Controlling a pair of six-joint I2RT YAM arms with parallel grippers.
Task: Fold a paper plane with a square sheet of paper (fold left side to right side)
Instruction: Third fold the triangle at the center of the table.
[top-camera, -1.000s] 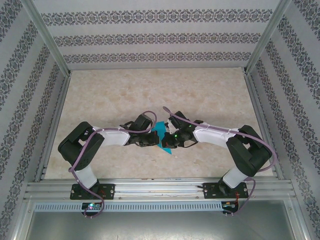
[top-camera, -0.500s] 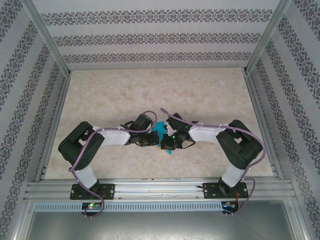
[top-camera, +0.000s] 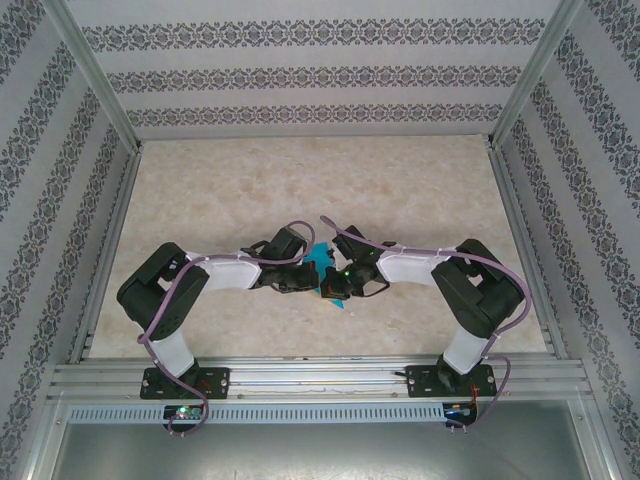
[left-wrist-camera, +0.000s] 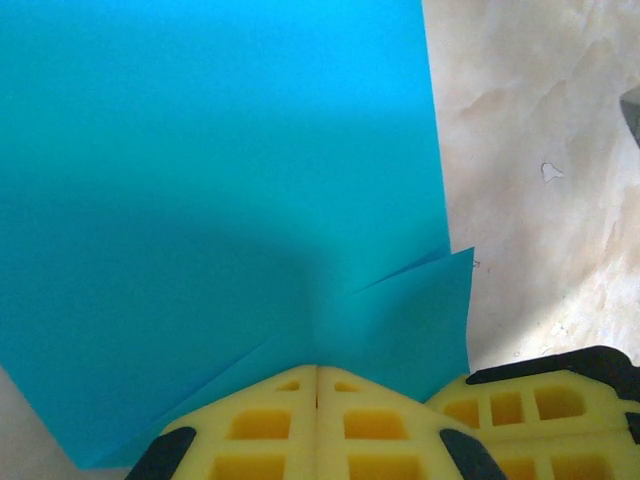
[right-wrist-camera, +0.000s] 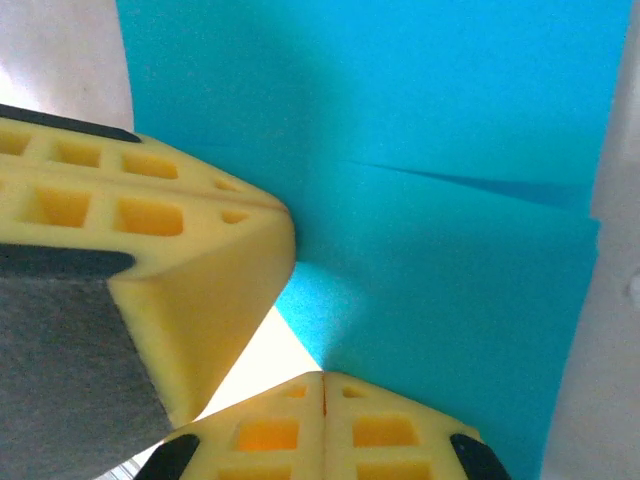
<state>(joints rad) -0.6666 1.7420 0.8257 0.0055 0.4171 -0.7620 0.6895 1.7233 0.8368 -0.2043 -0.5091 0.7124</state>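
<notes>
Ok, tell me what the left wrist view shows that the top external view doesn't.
Left wrist: close detail. The left gripper has its yellow fingers closed together on the near edge of the teal paper, where a folded flap overlaps the layer beneath. Top external: the whole left arm and right arm reaching inward to meet over the table, plus the patterned walls. Shared: the paper and the marbled table.

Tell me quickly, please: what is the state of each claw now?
Left claw: closed, pinching the teal paper.
Right claw: closed, pinching the teal paper too.
</notes>
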